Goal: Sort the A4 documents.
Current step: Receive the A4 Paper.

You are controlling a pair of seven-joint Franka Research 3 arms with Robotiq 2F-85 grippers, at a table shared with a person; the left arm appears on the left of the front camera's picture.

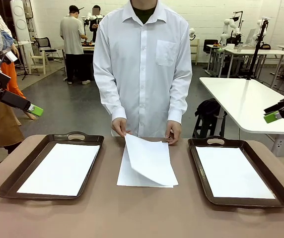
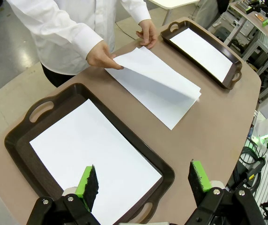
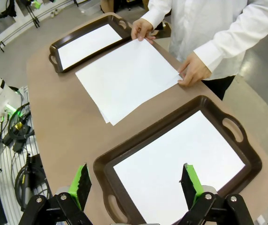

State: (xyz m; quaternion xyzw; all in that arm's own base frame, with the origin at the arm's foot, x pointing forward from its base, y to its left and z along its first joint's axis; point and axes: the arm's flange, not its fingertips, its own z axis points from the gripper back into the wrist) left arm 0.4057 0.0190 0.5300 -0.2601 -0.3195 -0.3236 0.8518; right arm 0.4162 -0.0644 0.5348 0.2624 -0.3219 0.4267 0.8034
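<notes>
Green-padded fingers [image 2: 88, 185] of the left gripper [image 2: 143, 182] stand wide apart at the bottom of the left wrist view, nothing between them, hanging above the near end of the left tray [image 2: 17, 139]. Same for the right gripper [image 3: 135, 183]: fingers spread, empty, above the near end of the right tray [image 3: 103, 171]. From the front, both grippers sit raised at the outer picture edges, well clear of the desk [image 1: 142, 218], touching nothing. Brown desk, rounded corners. Both trays are dark brown with handles, flat on the desk, one at each side, well apart. White, blank left sheet [image 2: 92, 154] lies flat inside the left tray, covering most of its floor. White right sheet [image 3: 181, 164] lies the same way inside the right tray. Between the trays, directly on the desk, sits the middle stack [image 1: 127, 177] of white A4 documents, touching neither tray. Its top sheet [image 1: 152, 158] is skewed against the ones below and bowed up off them at the far end. At the far side of the desk stands a person [image 1: 142, 59] in a white shirt. Their left-side hand [image 1: 118, 126] (robot's left) pinches the far corner of the top sheet and holds it up. Their right-side hand [image 1: 173, 132] rests at the stack's far edge, on the other corner. Sheet count in the stack can't be told, at least two.
</notes>
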